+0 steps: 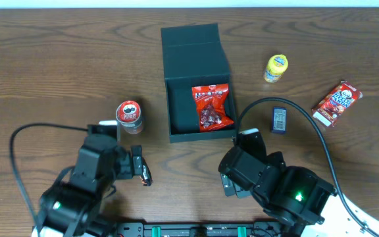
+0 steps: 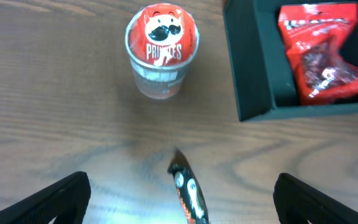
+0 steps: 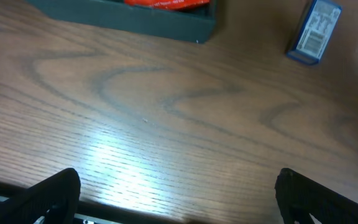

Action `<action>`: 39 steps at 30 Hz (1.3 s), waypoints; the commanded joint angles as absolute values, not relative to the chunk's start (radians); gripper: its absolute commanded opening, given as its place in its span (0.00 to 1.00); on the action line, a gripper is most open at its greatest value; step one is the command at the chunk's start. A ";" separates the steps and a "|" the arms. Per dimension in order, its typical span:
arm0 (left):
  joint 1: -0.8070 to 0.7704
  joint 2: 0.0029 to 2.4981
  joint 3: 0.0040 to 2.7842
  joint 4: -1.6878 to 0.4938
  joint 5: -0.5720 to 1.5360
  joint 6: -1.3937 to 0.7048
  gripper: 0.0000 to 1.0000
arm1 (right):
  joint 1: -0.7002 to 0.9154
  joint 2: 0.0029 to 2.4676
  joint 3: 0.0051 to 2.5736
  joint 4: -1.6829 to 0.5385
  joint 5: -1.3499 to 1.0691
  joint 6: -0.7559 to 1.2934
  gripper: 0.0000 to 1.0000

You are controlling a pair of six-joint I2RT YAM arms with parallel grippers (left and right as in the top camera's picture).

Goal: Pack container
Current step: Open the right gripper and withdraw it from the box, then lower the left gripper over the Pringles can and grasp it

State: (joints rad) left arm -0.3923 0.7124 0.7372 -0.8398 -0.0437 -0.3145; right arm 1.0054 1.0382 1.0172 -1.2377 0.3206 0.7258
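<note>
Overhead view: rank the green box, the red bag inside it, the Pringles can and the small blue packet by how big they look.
1. green box
2. red bag
3. Pringles can, though it stands tall, so its top is nearer the camera
4. blue packet

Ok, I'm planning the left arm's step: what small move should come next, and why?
Probably move the left end effector forward and close on the Pringles can standing on the wooden table ahead of its open fingers; the dark teal cardboard box holds only one red bag so far.
</note>
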 commanded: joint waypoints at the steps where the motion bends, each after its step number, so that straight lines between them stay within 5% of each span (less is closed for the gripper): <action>1: -0.386 0.762 0.664 -0.778 -0.078 -0.323 0.95 | 1.024 1.029 1.005 -1.234 0.352 0.770 0.99; 14: -0.386 0.897 0.411 -0.313 -0.118 -0.302 0.95 | 1.024 1.029 1.004 -1.232 0.431 0.770 0.99; 25: -0.385 1.257 0.410 0.062 -0.250 -0.299 0.95 | 1.024 1.030 1.004 -1.230 0.446 0.770 0.99; 39: -0.352 1.394 0.411 0.320 -0.287 -0.299 0.95 | 1.024 1.032 1.004 -1.229 0.469 0.770 0.99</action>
